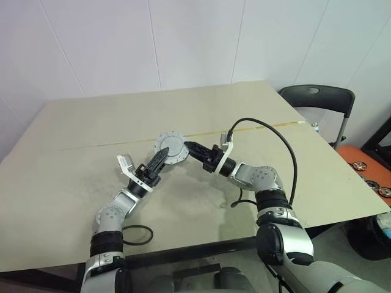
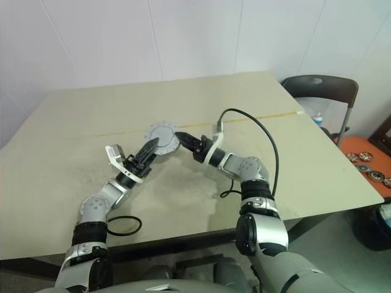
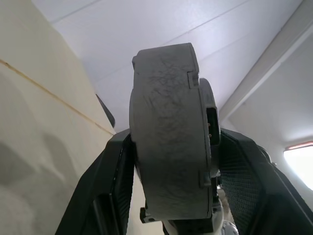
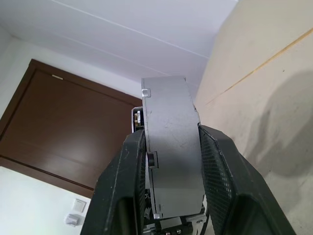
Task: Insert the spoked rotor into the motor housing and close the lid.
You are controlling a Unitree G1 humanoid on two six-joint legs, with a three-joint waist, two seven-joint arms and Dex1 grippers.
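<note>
White wall panels rise behind a pale beige bench (image 1: 256, 116) that spans most of the head views. Near frame centre the motor housing (image 1: 170, 147), a round grey metal disc with a toothed edge, is held up off the bench between both arms. The right gripper (image 4: 168, 147) is clamped on its thick rim, one finger pad on each flat face. The left gripper (image 3: 171, 161) brackets the housing's opposite edge with its fingers against both faces; whether they press cannot be told. What sits inside the housing is hidden. A dark chair (image 1: 317, 97) stands at upper right.
</note>
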